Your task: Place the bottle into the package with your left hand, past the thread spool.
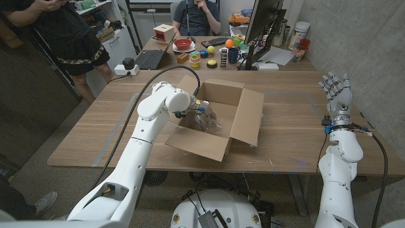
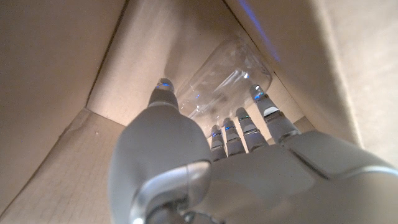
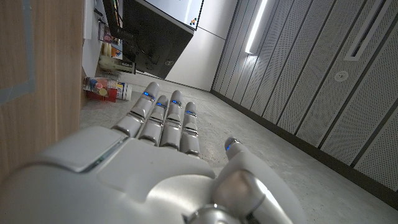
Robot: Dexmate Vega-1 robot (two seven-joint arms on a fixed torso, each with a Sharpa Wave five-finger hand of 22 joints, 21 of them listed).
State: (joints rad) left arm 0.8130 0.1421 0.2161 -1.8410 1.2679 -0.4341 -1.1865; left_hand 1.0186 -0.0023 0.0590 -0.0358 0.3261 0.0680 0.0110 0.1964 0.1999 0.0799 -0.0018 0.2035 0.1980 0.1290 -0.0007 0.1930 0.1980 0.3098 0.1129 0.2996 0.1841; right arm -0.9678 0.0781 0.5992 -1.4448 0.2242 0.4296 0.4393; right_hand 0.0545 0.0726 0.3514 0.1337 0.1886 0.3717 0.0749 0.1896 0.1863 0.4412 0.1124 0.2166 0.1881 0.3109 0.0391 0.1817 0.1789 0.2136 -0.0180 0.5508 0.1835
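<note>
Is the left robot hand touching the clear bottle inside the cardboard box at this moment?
Cannot tell. In the left wrist view the left robot hand reaches to the bottle, fingertips overlapping its clear body, but neither contact nor a gap shows plainly inside the cardboard box.

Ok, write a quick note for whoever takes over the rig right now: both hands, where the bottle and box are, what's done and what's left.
Left hand: down inside the open cardboard box, fingers open next to the clear bottle, which is low in the box; whether it already rests on the floor is unclear.
Right hand: open, raised at the table's right side, holding nothing.
Done: bottle carried into the box.
Left: pull the left hand out.
</note>
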